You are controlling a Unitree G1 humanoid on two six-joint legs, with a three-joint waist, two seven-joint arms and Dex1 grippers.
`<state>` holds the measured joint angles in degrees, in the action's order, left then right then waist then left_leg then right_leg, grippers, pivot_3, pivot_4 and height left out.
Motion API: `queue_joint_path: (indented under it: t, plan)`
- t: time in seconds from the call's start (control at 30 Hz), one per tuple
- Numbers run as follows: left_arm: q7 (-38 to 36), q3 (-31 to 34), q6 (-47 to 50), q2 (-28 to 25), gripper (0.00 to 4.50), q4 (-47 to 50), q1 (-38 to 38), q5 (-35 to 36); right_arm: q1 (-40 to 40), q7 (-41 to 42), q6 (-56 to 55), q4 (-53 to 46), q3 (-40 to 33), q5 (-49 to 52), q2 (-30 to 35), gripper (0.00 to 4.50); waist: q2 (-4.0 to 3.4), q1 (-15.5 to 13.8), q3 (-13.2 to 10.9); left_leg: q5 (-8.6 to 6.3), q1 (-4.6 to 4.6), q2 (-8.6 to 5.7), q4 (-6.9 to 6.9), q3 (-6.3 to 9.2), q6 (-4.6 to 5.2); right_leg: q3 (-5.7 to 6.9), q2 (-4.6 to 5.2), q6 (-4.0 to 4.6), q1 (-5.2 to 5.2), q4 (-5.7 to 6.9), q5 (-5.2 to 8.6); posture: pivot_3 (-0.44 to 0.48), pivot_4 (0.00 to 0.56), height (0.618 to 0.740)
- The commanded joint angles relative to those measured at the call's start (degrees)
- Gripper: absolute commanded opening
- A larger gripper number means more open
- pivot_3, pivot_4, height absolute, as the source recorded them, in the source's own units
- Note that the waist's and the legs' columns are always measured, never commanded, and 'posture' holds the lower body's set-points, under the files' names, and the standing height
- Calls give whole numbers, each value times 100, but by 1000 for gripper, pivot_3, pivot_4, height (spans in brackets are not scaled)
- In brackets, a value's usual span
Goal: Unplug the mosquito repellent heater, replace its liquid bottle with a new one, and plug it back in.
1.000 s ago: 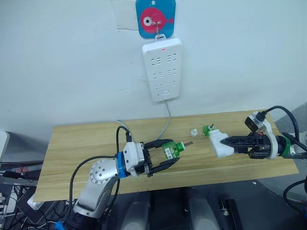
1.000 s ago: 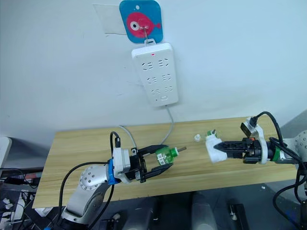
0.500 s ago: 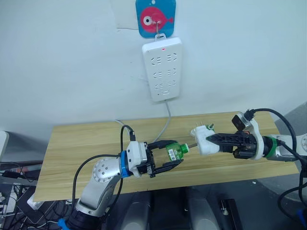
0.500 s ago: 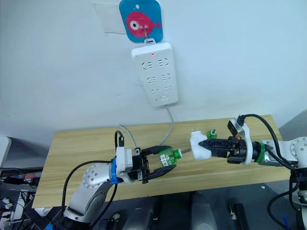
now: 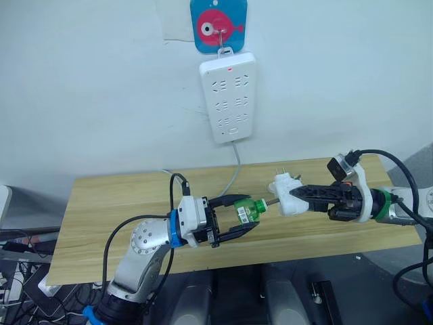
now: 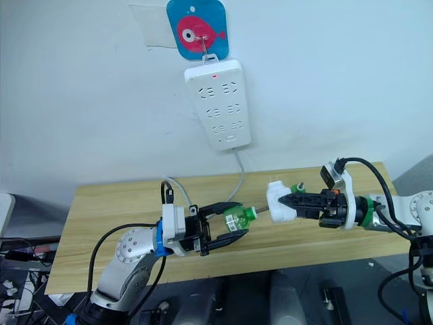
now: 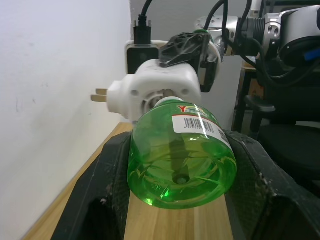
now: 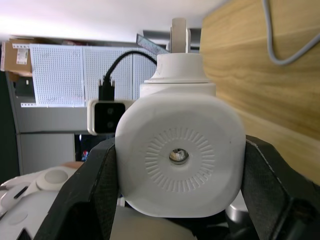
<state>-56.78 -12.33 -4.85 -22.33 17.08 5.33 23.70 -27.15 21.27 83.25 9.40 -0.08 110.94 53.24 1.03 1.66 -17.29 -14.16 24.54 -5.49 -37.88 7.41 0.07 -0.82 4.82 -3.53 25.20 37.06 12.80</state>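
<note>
The mosquito repellent heater (image 5: 285, 196) is held above the table (image 5: 115, 203) by the right gripper (image 5: 301, 198), its fingers closed on its sides. The heater is out of the power strip (image 5: 229, 97) on the wall, so the unplugging is done. A green bottle (image 5: 247, 210) is held by the left gripper (image 5: 233, 215), with its fingers pressed on both sides of it. The bottle's wick tip is pointed right, into the heater's hole, as seen in the left eye view. An older green bottle (image 6: 298, 187) seems to be lying on the table far behind. The bottle is judged not fully seated yet. After that, the heater must be plugged back in.
</note>
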Motion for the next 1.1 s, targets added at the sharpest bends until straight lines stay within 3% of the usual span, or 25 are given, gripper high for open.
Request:
queue_joint_path:
  t: [0.03, 0.6, 1.1]
  plan:
    - [-1, 45, -19, -10, 2271, 117, -33, 79, -132, 104, 56, 65, -36, 206, 79, 2947, 0, -1, 0, 0, 0, 0, 0, 0, 0, 0, 0, 0, 0, 0, 0, -16, 341, 740]
    - [-13, -49, -71, 122, 2271, 40, -9, -41, -229, 329, 59, -242, 105, 206, 13, 2947, 0, -7, 0, 0, 3, 0, 0, 1, 0, 1, 0, 0, 3, -3, 0, -19, 327, 740]
    - [-116, -118, -126, 190, 2271, 13, 73, -43, -201, -61, -238, -396, 107, 206, -322, 2947, -1, -11, 0, 0, 3, -1, 0, 1, 0, 1, 0, 0, 4, -1, -1, -12, 316, 740]
